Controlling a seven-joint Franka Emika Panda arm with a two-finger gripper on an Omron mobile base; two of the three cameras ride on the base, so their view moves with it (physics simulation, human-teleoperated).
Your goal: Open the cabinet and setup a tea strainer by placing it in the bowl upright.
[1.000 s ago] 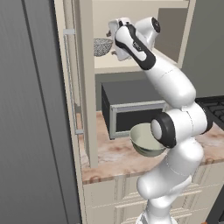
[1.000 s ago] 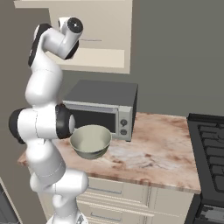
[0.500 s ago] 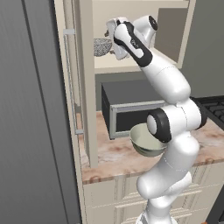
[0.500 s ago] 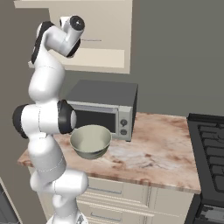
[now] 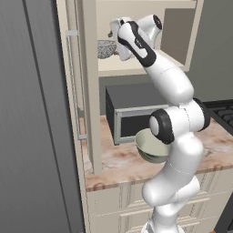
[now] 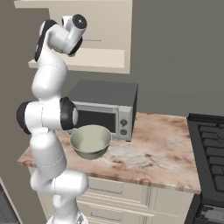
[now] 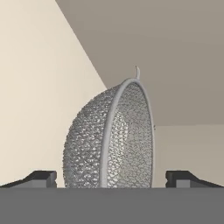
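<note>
The cabinet point(image 5: 88, 91) stands open, its door swung out to the left. On the cabinet's shelf rests the tea strainer point(image 5: 107, 48), a grey wire-mesh basket. My gripper point(image 5: 113, 45) reaches in at shelf height, right beside the strainer. In the hand view the upright strainer point(image 7: 109, 140) appears sideways, rim toward the right, between my two fingertips point(image 7: 41, 178), which stand wide of it on either side. The gripper point(image 7: 111, 179) is open and touches nothing. The pale bowl point(image 5: 152, 145) sits on the counter in front of the microwave, also seen as the bowl point(image 6: 90, 141).
A dark grey microwave point(image 6: 105, 105) stands on the marbled counter point(image 6: 157, 148) under the cabinet. A black stove point(image 6: 210, 153) lies at the right. A tall grey panel point(image 5: 32, 113) fills the left side beyond the open door.
The hand has edged a little higher and closer to the strainer on the shelf. The jaws stay wide open; strainer and bowl have not moved.
</note>
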